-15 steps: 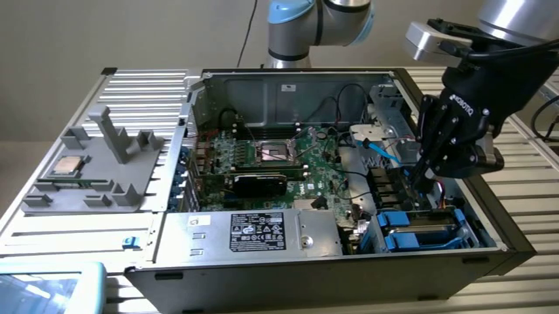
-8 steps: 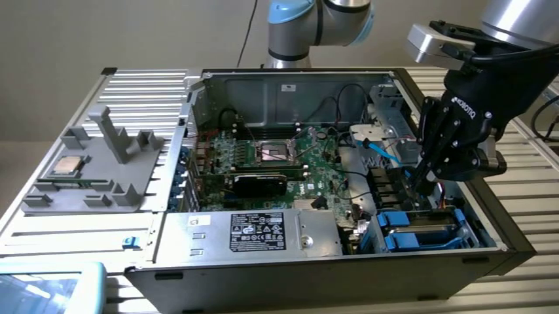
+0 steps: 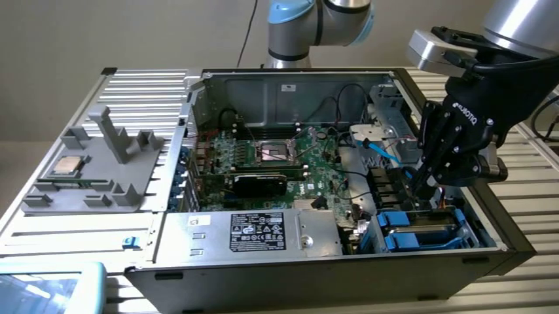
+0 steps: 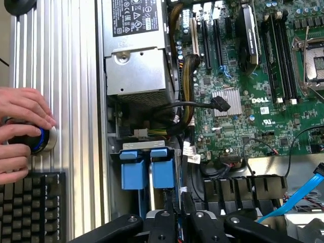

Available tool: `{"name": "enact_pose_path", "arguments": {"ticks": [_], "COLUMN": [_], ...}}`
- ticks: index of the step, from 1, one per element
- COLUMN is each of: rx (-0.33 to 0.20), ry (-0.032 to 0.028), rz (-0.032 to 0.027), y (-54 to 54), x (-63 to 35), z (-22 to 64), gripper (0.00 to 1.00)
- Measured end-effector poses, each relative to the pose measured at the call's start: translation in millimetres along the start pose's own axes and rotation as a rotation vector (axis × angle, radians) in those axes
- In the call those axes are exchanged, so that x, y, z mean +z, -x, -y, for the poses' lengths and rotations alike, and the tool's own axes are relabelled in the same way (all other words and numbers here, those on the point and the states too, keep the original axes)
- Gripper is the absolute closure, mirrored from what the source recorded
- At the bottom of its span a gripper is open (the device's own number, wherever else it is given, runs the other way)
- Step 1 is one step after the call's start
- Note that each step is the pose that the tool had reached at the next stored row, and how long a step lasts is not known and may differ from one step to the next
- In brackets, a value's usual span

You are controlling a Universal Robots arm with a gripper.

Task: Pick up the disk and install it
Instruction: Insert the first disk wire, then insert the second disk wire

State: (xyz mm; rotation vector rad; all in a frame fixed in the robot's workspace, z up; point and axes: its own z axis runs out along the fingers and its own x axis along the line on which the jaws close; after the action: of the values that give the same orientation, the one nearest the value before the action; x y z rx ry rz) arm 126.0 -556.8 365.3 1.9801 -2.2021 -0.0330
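The word "DELL" is showing in white on the green motherboard [image 4: 243, 96] in the wrist view, beside a small finned silver heatsink [image 4: 226, 100]; "ROBOTIQ" is running down the black body of the gripper [image 3: 423, 191] in the exterior view. A black-and-white printed label, too small to read, is sitting on the silver power supply [image 3: 253, 232] at the front of the open computer case [image 3: 288, 82]. The disk [image 4: 135, 167] is sitting in the drive bay at the case's front corner on the exterior view's right, standing on edge with its blue carrier [image 3: 419, 237] uppermost and its long axis running down into the bay. The fingers are reaching down just above the carrier, drawn narrow, and whether they are touching it cannot be told. On the ribbed desk [image 4: 71, 101], a person's hands [image 4: 20, 132] are resting on a blue-ringed knob [image 4: 39, 139] beside a black keyboard [image 4: 31, 205]. A silver processor chip [image 3: 68, 165] is lying on a grey fixture [image 3: 96, 170].
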Motion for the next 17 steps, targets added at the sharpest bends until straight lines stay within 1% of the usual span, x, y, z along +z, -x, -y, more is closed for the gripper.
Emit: {"name": "enact_pose_path", "arguments": {"ticks": [15, 17], "rx": [0.000, 0.000], "ry": [0.0000, 0.0002], "rz": [0.0004, 0.0022], "y": [-0.5, -3.1], "x": [0.2, 1.2], "z": [0.1, 0.4], "gripper": [0.84, 0.84]}}
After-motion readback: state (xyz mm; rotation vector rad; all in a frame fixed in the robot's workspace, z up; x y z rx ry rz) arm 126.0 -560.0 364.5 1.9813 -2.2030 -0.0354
